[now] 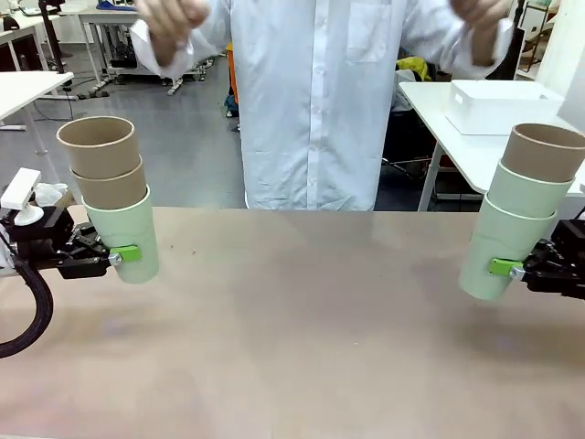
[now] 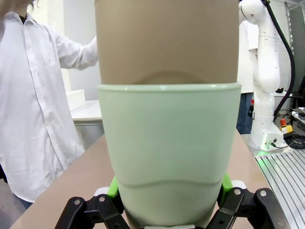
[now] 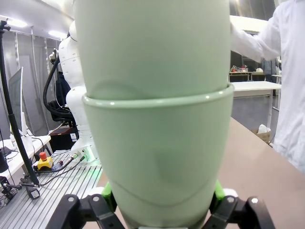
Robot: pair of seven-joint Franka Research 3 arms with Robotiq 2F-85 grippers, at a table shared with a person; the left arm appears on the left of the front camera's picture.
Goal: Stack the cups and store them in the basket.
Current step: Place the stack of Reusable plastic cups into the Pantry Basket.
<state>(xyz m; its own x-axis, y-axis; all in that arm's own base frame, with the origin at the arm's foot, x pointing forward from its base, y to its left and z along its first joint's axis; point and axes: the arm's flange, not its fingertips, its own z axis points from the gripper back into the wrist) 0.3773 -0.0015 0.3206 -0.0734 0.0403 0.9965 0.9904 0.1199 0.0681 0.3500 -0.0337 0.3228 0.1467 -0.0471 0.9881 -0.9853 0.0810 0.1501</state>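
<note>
A tan bench [image 1: 302,320] runs across the front view, with a person in a white coat [image 1: 315,101] standing at its far side. Both of the person's hands, one [image 1: 174,18] and the other [image 1: 480,11], are raised and blurred.

At the left edge, the left pincer [image 1: 128,254] is clamped on a stack of three cups. The stack has a mint green cup [image 1: 123,229] at the bottom, which is the one being gripped. A brown cup [image 1: 110,187] is nested in it, and a second brown cup [image 1: 98,146] sits on top. This stack leans slightly toward the left.

At the right edge, the right pincer [image 1: 501,267] is clamped on another stack of three. It grips a mint green cup [image 1: 489,247] that holds a second mint green cup [image 1: 521,192]. A brown cup [image 1: 544,151] is on top, and the stack leans to the right. The two stacks are well apart, at opposite ends of the bench, and both seem to be held well above it.

In the left wrist view, green pads [image 2: 113,187] press both sides of the mint cup [image 2: 169,143], with brown cup [image 2: 167,43] above. In the right wrist view, green pads [image 3: 218,191] likewise squeeze the lower mint cup [image 3: 157,152].

The white basket [image 1: 503,105] sits on a separate white bench [image 1: 457,155] behind and to the right, away from both stacks.
</note>
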